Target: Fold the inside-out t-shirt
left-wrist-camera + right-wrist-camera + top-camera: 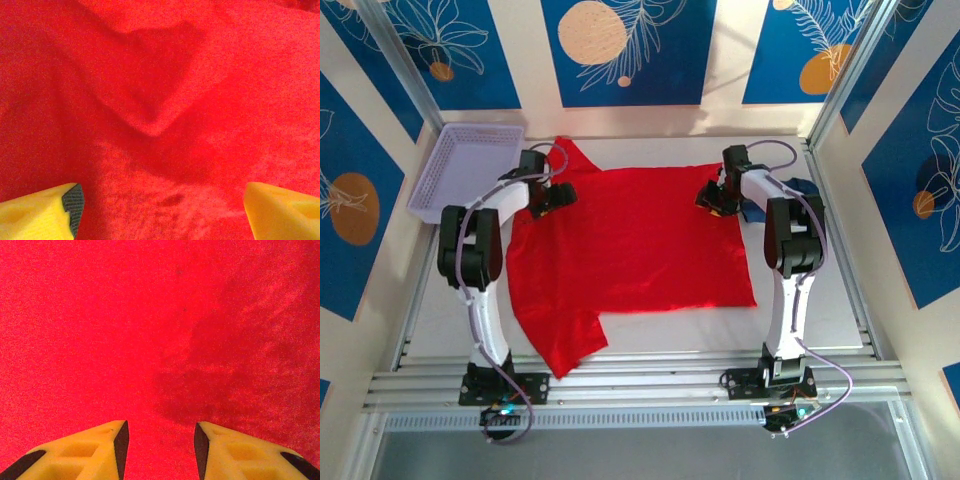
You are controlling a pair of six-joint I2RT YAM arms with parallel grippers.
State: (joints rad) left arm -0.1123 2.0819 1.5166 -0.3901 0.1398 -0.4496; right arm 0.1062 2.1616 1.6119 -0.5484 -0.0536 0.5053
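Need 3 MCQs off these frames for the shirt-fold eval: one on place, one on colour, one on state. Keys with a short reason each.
1. Where does the pale lilac plastic mesh basket sit?
A) far-left corner of the table
B) near-right corner
C) near edge, centre

2. What colour are the fingers of the right gripper?
A) blue
B) yellow
C) white

3. How is the left gripper over the plain bright red cloth t-shirt?
A) shut on a fold
B) open, nothing between its fingers
C) shut on a sleeve

Key:
1 A: the top view shows it at the far left.
2 B: the right wrist view shows yellow fingers with dark pads.
3 B: in the left wrist view the fingers stand wide apart, with flat cloth beyond.
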